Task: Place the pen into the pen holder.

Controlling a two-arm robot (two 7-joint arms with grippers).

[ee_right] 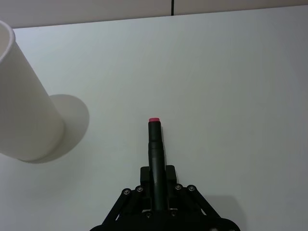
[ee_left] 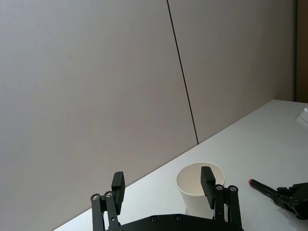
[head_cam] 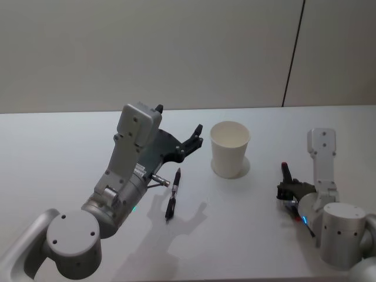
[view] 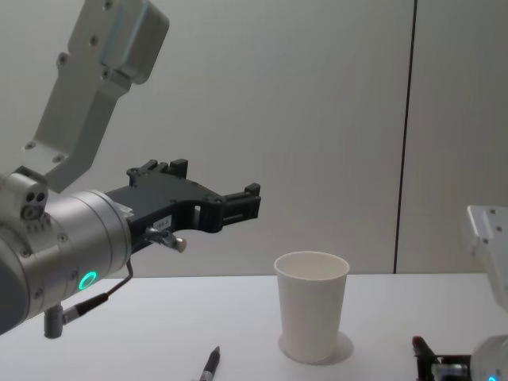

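Now right gripper (ee_right: pixel 157 173) clamps red-tipped pen (ee_right: pixel 155 139), axis pointing forward; left gripper (ee_left: pixel 162 180) splayed.

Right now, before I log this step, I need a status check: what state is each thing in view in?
cup: upright, empty inside.
black pen: lying flat, to the left of the cup and apart from it, not held.
red-tipped pen: gripped in the right hand.
left hand: open, raised, holding nothing.
right hand: shut on the red-tipped pen.
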